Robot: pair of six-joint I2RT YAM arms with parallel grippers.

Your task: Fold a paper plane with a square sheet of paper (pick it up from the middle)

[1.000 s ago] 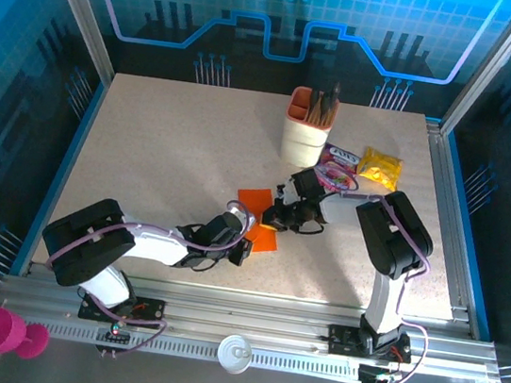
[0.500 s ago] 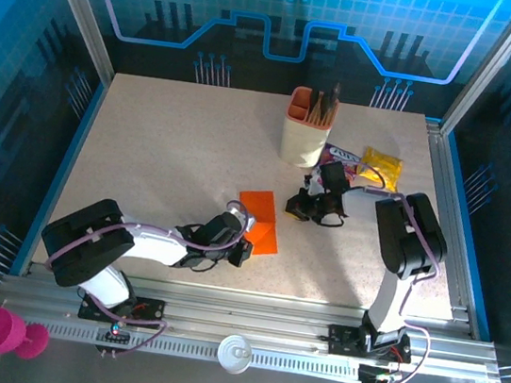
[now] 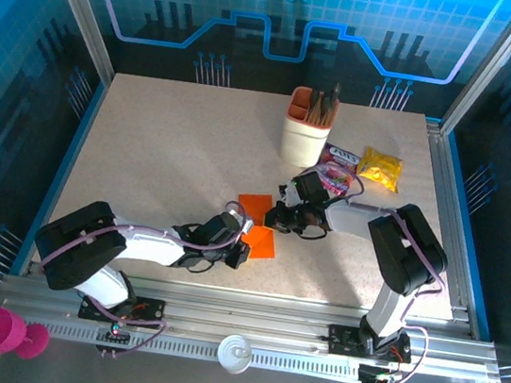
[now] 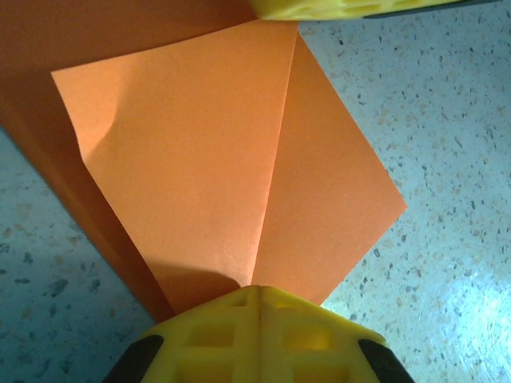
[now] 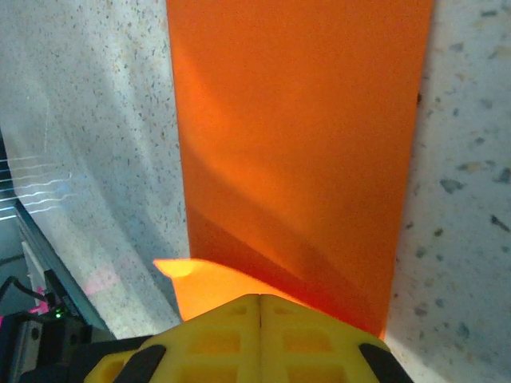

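Orange paper (image 4: 215, 159) in closed left end effector (image 4: 257, 290) and right end effector (image 5: 259, 298), both arms low, outstretched.

The left arm (image 3: 134, 243) is stretched low from its base at the near left, and its forearm is laid rightward toward the middle. The left gripper (image 3: 244, 243) is carried at its end, close to the surface. In the left wrist view its fingers (image 4: 223, 327) are pressed together, with a thin seam left between them. The right arm (image 3: 405, 260) is raised from its base at the near right and bent sharply at the elbow, and its forearm is reached leftward. The right gripper (image 3: 274, 217) is pointed toward the left one and held near it. Its fingers (image 5: 303, 327) are likewise closed tight.
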